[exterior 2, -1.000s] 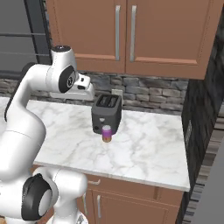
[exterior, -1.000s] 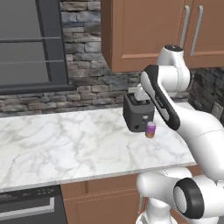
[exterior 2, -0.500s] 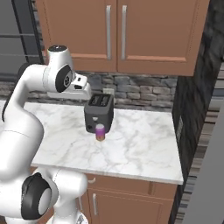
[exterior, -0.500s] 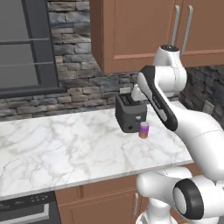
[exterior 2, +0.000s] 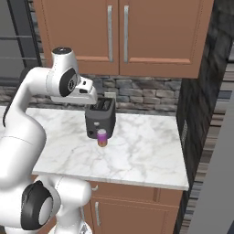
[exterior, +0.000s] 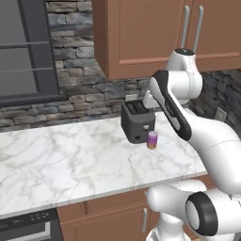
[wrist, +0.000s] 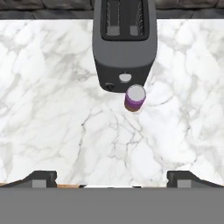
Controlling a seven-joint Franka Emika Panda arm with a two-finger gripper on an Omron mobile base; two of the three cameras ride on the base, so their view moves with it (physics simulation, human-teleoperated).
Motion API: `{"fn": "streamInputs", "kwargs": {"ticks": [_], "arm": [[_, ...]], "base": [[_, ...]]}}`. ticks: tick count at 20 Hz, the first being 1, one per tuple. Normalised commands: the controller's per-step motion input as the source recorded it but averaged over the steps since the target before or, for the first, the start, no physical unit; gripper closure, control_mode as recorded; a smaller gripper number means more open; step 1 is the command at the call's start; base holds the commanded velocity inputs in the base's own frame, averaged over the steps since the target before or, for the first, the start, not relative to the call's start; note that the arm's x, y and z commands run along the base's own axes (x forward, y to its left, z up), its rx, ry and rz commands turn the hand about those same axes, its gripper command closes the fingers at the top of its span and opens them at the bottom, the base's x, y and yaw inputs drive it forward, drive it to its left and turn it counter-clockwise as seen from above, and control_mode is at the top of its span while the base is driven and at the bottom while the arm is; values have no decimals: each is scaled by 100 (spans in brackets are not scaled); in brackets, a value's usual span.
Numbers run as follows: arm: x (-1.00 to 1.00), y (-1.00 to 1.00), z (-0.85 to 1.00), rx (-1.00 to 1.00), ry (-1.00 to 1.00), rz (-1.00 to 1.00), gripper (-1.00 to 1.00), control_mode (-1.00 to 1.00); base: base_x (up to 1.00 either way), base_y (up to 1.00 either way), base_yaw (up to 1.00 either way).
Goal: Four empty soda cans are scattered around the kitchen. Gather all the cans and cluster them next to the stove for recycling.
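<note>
Simulated kitchen, with a white marbled desk [exterior: 70,160] running beneath wooden cabinets [exterior 2: 123,36] and a stone backsplash. Dark two-slot toaster [wrist: 124,41] standing toward the rear of the desk, near the wall. One purple-pink soda can [wrist: 134,98] upright just in front of the toaster's lower face, at about five o'clock from its control knob in the hand view; touching the toaster or merely beside it, hard to tell from these angles.

Step in hand, as judged: the approach to pick up this can, first stage of gathering it toward the stove. Grasp not yet begun.

Hand [wrist: 112,177] held high above the desk, looking almost straight down, fingertips [wrist: 40,178] spread wide at the bottom corners of the hand view, nothing between them. Can lying well apart from the hand, up at roughly one o'clock from the midpoint between the fingertips, nearer the toaster than the desk's front edge.

Next move, likely: forward and slightly to the one o'clock side until centred over the can's silver top, then down with jaws straddling it, minding the toaster close behind, before closing.
</note>
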Motion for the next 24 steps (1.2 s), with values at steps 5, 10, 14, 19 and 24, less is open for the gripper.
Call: {"fn": "streamInputs", "kwargs": {"ticks": [5, 10, 14, 19, 24], "arm": [[1, 0, 0, 0, 0, 0, -100, -100], [5, -19, -18, 0, 0, 0, -100, -100], [2, -29, -35, 0, 0, 0, -100, -100], [7, -15, -35, 0, 0, 0, -100, -100], [16, -9, -34, 0, 0, 0, -100, -100]], "base": [[0, 0, 0], [0, 0, 0], [0, 0, 0], [0, 0, 0], [0, 0, 0]]}}
